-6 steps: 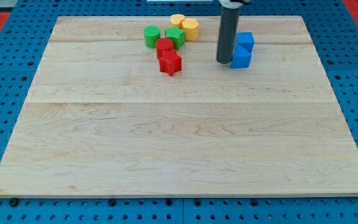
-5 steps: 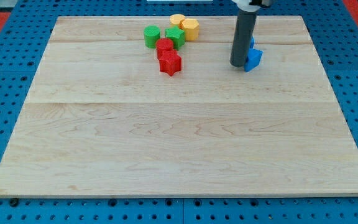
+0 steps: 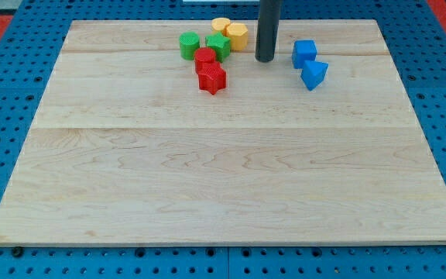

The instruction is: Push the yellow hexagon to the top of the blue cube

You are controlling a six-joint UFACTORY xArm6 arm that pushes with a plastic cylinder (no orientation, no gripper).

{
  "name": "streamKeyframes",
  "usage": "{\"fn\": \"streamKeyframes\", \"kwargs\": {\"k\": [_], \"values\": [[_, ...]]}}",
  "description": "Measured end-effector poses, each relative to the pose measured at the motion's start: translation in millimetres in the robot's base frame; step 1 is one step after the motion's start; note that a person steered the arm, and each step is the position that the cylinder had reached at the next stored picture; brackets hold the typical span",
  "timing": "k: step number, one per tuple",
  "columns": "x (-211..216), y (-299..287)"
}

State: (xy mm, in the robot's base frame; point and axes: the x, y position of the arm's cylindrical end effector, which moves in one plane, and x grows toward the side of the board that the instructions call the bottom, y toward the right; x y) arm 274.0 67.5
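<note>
The yellow hexagon (image 3: 238, 35) sits near the view's top, touching a second yellow block (image 3: 221, 25) to its upper left. The blue cube (image 3: 304, 53) stands to the right, with another blue block (image 3: 314, 74) just below it, tilted. My tip (image 3: 265, 59) rests on the board between the yellow hexagon and the blue cube, slightly below the hexagon and to its right, touching neither.
A green cylinder (image 3: 189, 45) and a green block (image 3: 218, 46) lie left of the hexagon. A red cylinder (image 3: 205, 58) and a red star-like block (image 3: 212, 78) sit below them. The wooden board (image 3: 223, 194) lies on a blue pegboard.
My tip moved right against the lower blue block, nudging and turning it, then swung back left and up to between the yellow hexagon and the blue cube.
</note>
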Motion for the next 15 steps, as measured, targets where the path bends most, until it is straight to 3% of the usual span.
{"fn": "streamKeyframes", "kwargs": {"k": [2, 4, 5, 7, 11, 12, 14, 15], "values": [[-80.1, -0.4], [-81.9, -133.8], [-82.2, -173.3], [-67.8, -169.3], [-64.2, -37.0], [-51.8, -36.9], [-48.2, -116.1], [-37.1, -80.8]]}}
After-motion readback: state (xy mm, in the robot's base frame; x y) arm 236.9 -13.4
